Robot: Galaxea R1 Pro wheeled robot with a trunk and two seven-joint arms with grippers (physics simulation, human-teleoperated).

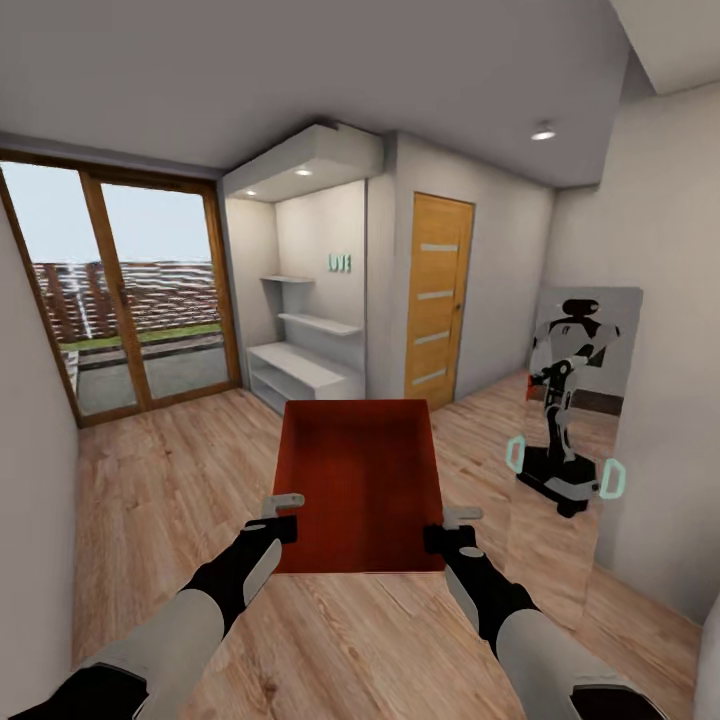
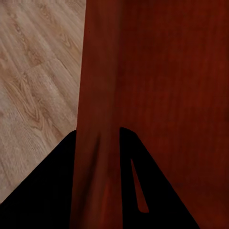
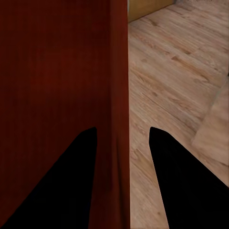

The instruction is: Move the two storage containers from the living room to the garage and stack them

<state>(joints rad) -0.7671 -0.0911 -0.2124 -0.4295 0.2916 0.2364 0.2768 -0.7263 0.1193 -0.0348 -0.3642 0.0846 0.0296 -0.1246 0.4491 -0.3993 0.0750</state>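
Item: one red-orange rectangular open-top storage container (image 1: 360, 485), plain straight walls, held in the air above the light wood plank floor (image 1: 160, 500), in front of the robot and between its two arms. Left gripper (image 1: 283, 518) clamped on the container's left wall; the left wrist view shows that wall (image 2: 98, 143) between the dark fingers. Right gripper (image 1: 447, 530) open around the right wall (image 3: 119, 157), not clamped on it. Surroundings: wood-framed glass doors (image 1: 130, 290), white built-in shelves (image 1: 305, 350), orange wooden door (image 1: 438, 300), wall mirror (image 1: 575, 420) reflecting the robot.
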